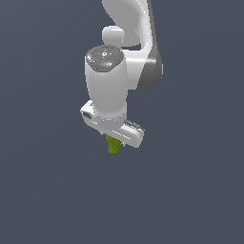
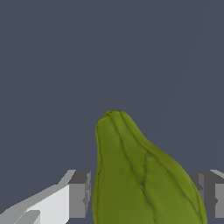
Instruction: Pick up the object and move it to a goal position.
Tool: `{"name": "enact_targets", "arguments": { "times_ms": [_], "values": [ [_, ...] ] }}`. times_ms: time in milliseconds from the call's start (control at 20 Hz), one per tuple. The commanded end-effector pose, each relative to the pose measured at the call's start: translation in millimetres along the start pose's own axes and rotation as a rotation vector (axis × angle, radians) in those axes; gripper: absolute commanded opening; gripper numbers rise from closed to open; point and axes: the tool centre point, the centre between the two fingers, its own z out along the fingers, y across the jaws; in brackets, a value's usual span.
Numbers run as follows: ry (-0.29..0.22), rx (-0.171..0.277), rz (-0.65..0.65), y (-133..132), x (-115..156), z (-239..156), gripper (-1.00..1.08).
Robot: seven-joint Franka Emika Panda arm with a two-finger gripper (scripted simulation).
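Claw [image 1: 114, 142] pinches our green object [image 2: 140, 179] by its fat end. We think it is light, hard and bumpy, so it could slip.

The white arm [image 1: 125, 57] comes down from the top and bends, so its big round wrist points straight down. At the bottom sits the gripper [image 1: 113, 143], turned a bit so one end is nearer the exterior view's right. Its two grey fingers [image 2: 79, 193] stand apart, one on each side of the green object [image 2: 140, 179]. They seem to be squeezing it, but the touching spots are hard to see.
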Motion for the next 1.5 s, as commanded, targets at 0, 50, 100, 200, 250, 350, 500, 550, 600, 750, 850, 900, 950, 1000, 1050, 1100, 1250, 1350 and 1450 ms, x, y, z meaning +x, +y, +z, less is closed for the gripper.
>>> {"name": "enact_targets", "arguments": {
  "times_ms": [0,50,100,200,250,350,500,550,600,750,850,900,950,1000,1050,1100,1250,1350,1450],
  "values": [
    [0.001,0.000,0.000,5.6,11.2,-25.3,-1.00],
    [0.001,0.000,0.000,7.6,15.3,-33.9,-1.00],
    [0.001,0.000,0.000,9.5,19.2,-42.1,-1.00],
    [0.001,0.000,0.000,13.0,26.6,-57.3,-1.00],
    [0.001,0.000,0.000,14.6,30.0,-64.4,-1.00],
    [0.001,0.000,0.000,17.5,36.6,-77.6,-1.00],
    [0.002,0.000,-0.001,21.1,45.3,-95.3,-1.00],
    [0.002,0.000,-0.001,22.2,48.0,-100.6,-1.00],
    [0.002,0.000,-0.001,23.3,50.6,-105.8,-1.00],
    [0.002,0.000,-0.001,26.2,57.8,-119.5,-1.00],
    [0.002,0.000,-0.001,27.6,61.6,-126.7,-1.00],
    [0.002,0.000,-0.001,28.2,63.3,-129.7,-1.00],
    [0.002,0.000,-0.001,28.8,64.8,-132.5,-1.00],
    [0.002,0.000,-0.001,29.2,66.2,-135.0,-1.00],
    [0.002,0.000,-0.001,29.6,67.4,-137.2,-1.00],
    [0.002,0.000,-0.001,30.0,68.5,-139.1,-1.00],
    [0.002,0.000,-0.001,30.7,71.1,-143.6,-1.00],
    [0.002,0.000,-0.001,31.0,72.3,-145.6,-1.00],
    [0.002,0.000,-0.001,31.2,73.2,-147.0,-1.00]
  ]
}}
